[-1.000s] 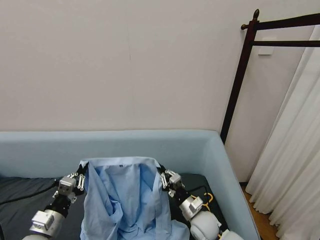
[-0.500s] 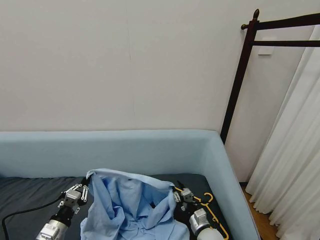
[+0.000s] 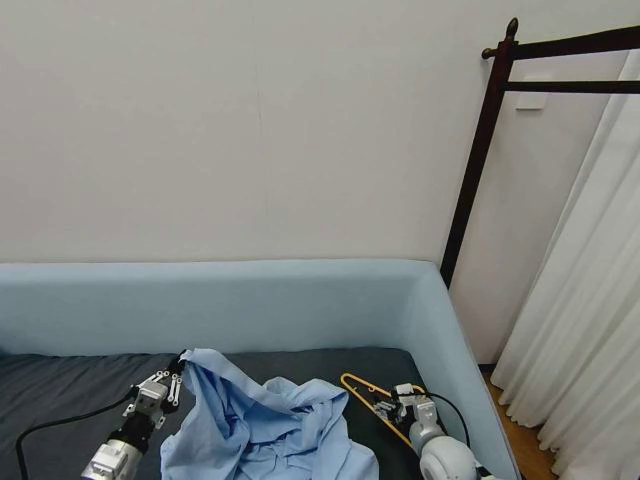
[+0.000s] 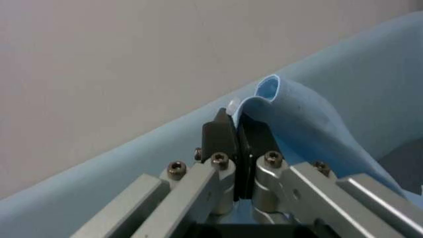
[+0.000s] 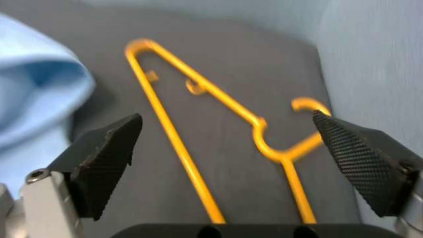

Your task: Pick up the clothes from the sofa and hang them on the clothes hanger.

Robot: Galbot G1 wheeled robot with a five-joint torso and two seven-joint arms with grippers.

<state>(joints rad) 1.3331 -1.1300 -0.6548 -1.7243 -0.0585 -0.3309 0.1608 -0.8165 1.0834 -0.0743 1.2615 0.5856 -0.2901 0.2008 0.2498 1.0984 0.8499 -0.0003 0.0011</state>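
The left gripper is clamped tight on the collar edge of the pale blue shirt. The right gripper gapes wide above a yellow hanger. The shirt was held spread a second ago. Now it slumps in a heap on the sofa, and the rack stands beyond the sofa's corner.

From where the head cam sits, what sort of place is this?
Probably a home living room, or a mock-up of one: a pale blue sofa, a dark wooden clothes rack and white curtains. The left hand pinches a blue shirt; the right hand is open over a yellow hanger.
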